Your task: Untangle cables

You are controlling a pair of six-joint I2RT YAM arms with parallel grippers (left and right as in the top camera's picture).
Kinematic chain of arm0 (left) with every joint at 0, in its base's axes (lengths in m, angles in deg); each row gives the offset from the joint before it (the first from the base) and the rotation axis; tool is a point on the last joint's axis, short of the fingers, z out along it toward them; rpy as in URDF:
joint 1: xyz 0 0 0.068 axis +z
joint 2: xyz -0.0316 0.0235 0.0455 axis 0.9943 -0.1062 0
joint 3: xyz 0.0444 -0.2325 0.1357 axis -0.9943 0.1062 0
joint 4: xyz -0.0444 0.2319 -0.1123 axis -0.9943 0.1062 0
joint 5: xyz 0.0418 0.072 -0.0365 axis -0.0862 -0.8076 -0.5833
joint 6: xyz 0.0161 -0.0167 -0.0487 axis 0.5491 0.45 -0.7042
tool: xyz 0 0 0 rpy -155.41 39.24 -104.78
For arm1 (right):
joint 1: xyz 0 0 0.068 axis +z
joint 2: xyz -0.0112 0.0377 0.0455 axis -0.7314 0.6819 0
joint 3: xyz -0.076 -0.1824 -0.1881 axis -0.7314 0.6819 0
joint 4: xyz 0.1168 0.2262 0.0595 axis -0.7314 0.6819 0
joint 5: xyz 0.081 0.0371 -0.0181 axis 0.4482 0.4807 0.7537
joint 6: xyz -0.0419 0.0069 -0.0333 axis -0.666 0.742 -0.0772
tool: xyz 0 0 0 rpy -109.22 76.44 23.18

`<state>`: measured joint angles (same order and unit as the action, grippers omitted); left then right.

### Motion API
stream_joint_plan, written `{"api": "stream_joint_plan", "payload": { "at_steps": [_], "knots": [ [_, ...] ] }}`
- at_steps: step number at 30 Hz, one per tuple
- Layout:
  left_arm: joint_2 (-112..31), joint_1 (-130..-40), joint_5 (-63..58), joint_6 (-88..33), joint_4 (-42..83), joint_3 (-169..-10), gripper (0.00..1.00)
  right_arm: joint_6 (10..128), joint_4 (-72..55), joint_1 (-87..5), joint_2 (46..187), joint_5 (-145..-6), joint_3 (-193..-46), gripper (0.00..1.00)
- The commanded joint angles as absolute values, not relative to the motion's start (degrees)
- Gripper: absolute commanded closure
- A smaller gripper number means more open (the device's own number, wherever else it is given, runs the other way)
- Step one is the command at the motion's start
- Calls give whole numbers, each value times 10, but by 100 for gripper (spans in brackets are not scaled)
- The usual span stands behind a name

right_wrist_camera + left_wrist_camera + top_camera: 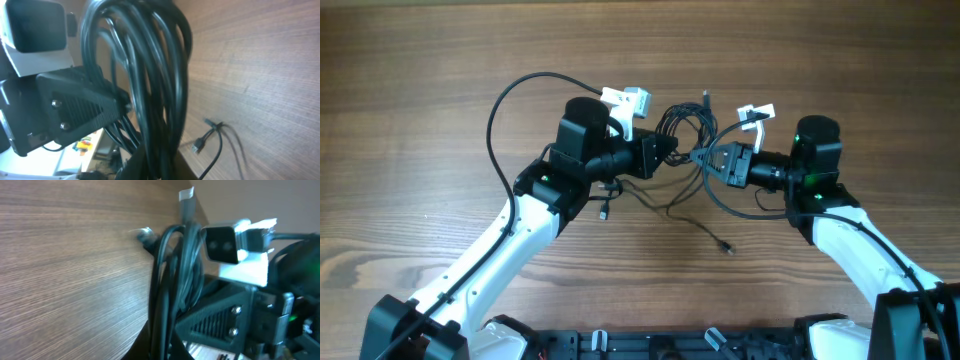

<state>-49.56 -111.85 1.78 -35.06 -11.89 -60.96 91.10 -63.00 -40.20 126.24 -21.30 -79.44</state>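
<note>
Left gripper (669,150) and right gripper (706,157) both clenched on the cables (683,122).
Left jaws pinch the tangle's left side. The bundle is bunched between the two arms at the middle of the table (420,90). One loose plug (725,247) trails onto the wood below. Right jaws grip the same bundle, just beside the left.

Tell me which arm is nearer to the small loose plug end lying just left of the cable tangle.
Left. The plug end lies right beside the left arm, near its wrist; the right arm is across the cable tangle, on its far side.
</note>
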Motion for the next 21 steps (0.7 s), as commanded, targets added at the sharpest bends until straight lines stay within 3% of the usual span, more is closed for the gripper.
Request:
{"api": "stream_joint_plan", "payload": {
  "at_steps": [1, 5, 10, 12, 13, 14, 16, 17, 21],
  "knots": [
    [-485, -1129, -36, -337, -87, -614, 96, 891, -661, -398, 1266, -96, -797, 95],
    [-486, -1129, -152, -401, -67, -614, 96, 845, -694, -398, 1266, 55, -797, 95],
    [-486, -1106, -203, -490, -146, -614, 96, 807, -664, -398, 1266, 25, -797, 91],
    [-484, -1087, -177, -520, -201, -614, 96, 807, -627, -398, 1266, -28, -797, 75],
    [-484, -1082, -151, -520, -226, -614, 96, 807, -611, -398, 1266, -52, -797, 63],
    [-484, -1077, -120, -519, -246, -614, 96, 807, -584, -398, 1266, -95, -797, 41],
    [-484, -1076, -76, -499, -255, -614, 96, 807, -551, -398, 1266, -171, -797, 9],
    [-484, -1076, -57, -479, -249, -614, 96, 811, -532, -398, 1266, -223, -797, 0],
    [-484, -1076, 12, -393, -174, -614, 96, 853, -528, -398, 1266, -277, -797, 0]
  ]
}}
